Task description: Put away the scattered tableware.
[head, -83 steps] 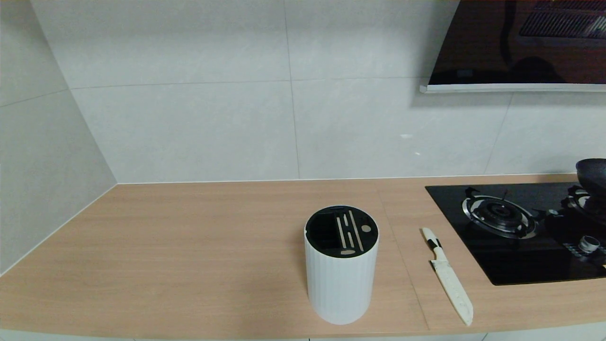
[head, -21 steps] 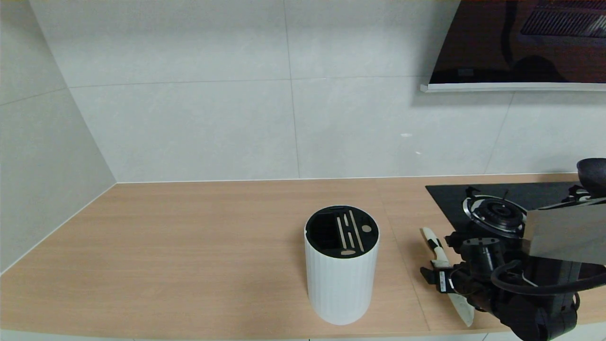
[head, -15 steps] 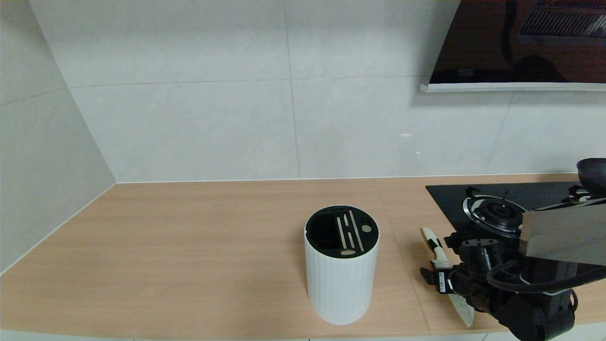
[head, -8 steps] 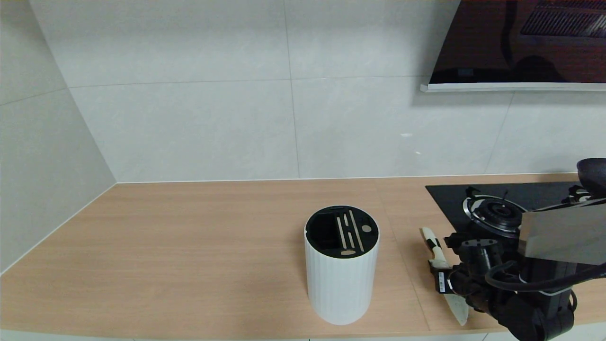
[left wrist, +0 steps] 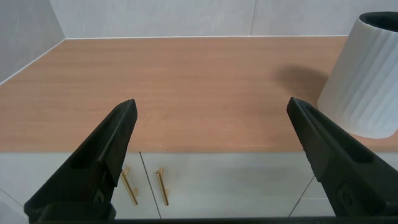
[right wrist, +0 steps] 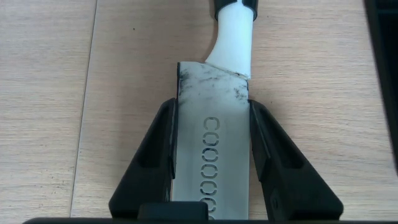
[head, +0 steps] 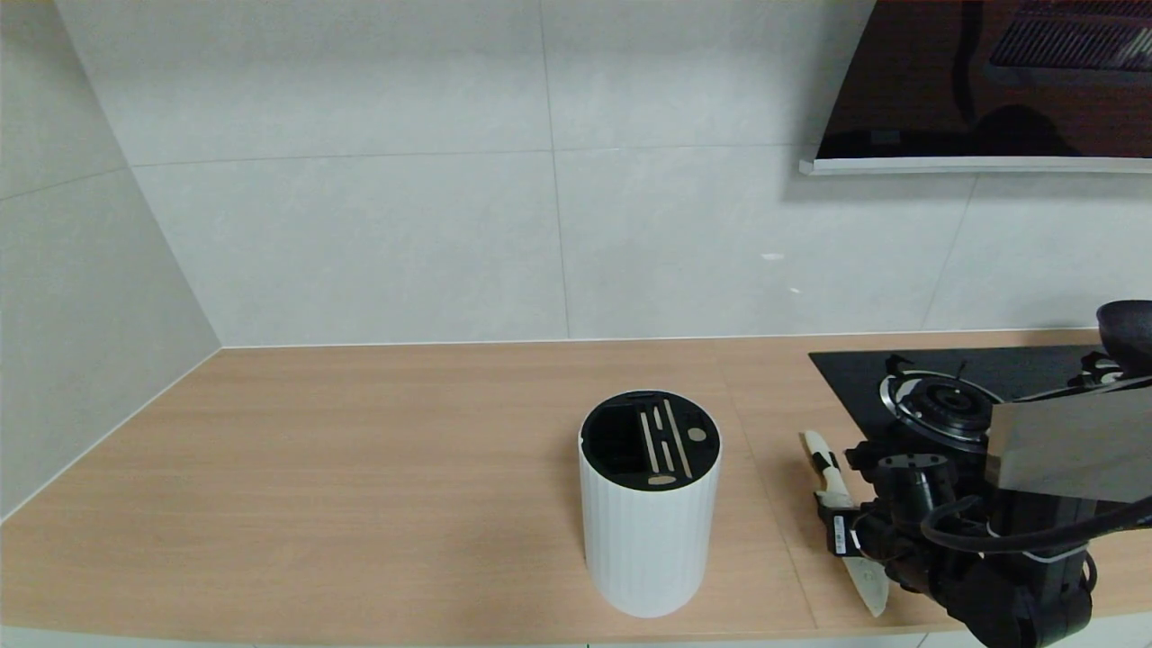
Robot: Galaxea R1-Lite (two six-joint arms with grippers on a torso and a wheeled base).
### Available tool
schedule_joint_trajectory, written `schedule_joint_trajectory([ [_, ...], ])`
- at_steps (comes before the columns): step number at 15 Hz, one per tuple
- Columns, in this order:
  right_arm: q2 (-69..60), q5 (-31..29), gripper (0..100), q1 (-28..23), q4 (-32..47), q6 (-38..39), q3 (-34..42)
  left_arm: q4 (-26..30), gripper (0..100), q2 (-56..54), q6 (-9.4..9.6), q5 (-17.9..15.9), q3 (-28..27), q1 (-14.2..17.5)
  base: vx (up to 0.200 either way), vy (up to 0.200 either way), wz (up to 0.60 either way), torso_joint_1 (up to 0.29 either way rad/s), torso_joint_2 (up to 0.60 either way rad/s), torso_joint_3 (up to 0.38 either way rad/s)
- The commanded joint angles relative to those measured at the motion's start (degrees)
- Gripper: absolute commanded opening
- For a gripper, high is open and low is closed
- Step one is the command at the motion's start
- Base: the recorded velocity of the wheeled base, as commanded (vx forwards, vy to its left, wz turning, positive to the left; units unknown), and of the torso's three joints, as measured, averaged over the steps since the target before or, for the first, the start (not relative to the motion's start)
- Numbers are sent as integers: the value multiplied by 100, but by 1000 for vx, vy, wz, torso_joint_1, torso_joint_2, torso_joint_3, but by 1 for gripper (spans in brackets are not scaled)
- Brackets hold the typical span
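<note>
Looking at the lower right of the head view, you'll find the knife (head: 833,484) lying flat on the wooden counter (head: 360,468), between the white holder (head: 648,540) and the black glass stove (head: 900,369). Your right gripper (right wrist: 211,162) is down over it, its two black fingers (right wrist: 163,155) pressed against the opposite edges of the blade just below the handle, so the blade is clasped between them. The blade is flat, pale and speckled with dark marks, with a row of oval dimples along it. The handle is smooth, cream and curved, with a black band partway up.

The holder stands upright at lower centre of the head view, well apart from the knife. It is a tall cylinder with fine vertical ribs and a black top. That top has a squarish opening, dark inside, four narrow slots beside it, two long and two short, and two small pale spots, one round and one oval.

Your left gripper (left wrist: 210,109) hangs off the counter's front edge with its fingers spread wide, grasping nothing. Below it are pale cabinet doors with slim gold handles (left wrist: 163,186).

A dark rounded pot (head: 1125,328) sits on the stove at the right edge, under a glossy dark hood (head: 990,81).
</note>
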Motion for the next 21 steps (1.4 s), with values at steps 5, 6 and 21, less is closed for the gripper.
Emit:
schedule_joint_trajectory([
  [5, -915, 7, 0, 20, -155, -30, 293, -1, 100, 2, -2, 2, 0, 1, 0, 0, 0, 0, 0, 0],
  [6, -1134, 16, 0, 73, -155, -38, 337, -1, 100, 2, -2, -7, 0, 1, 0, 0, 0, 0, 0, 0],
  [21, -3780, 77, 0, 855, 1875, -56, 363, -81, 100, 2, -2, -25, -167, 1, 0, 0, 0, 0, 0, 0],
])
